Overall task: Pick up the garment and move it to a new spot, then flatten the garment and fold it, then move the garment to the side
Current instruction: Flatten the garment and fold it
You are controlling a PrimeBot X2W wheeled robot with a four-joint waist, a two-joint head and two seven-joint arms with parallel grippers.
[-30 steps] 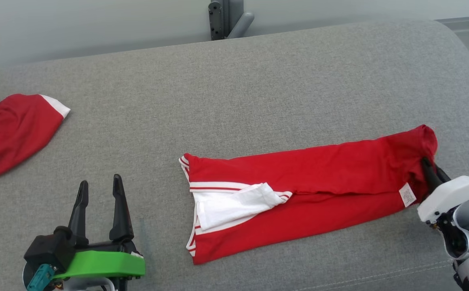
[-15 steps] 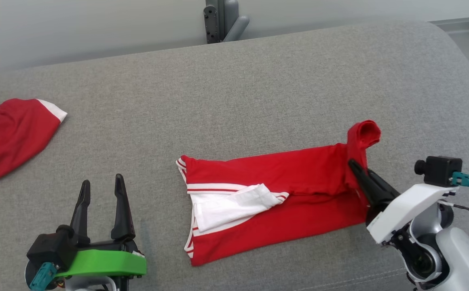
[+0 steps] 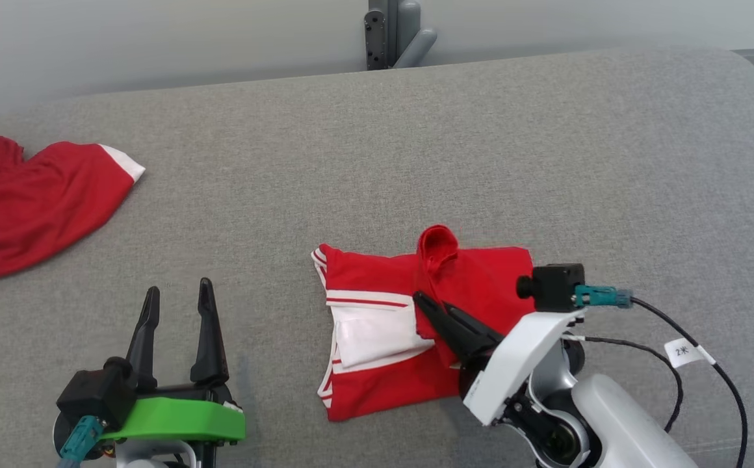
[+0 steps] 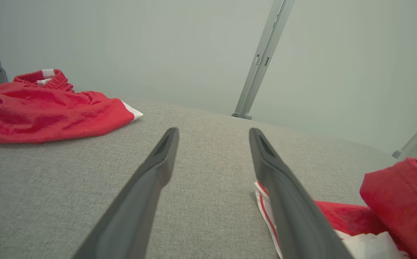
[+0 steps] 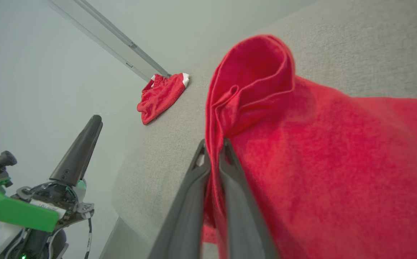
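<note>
The garment is red with white trim and lies on the grey cushion at centre, doubled over on itself. My right gripper is shut on its red end, which stands up in a loop above the white trim. The right wrist view shows the red cloth of the garment pinched between the closed fingers of my right gripper. My left gripper stands open and holds nothing at the lower left, apart from the garment. Past the spread fingers of my left gripper, the garment shows at the lower right.
A second red garment lies bunched at the far left of the grey cushion. A grey metal post stands behind the cushion's back edge. Black cables trail from my right wrist.
My right gripper has carried the garment's right end leftward over the rest, so the long strip is now folded to about half its length. The left gripper has stayed put; the camera shifted slightly.
</note>
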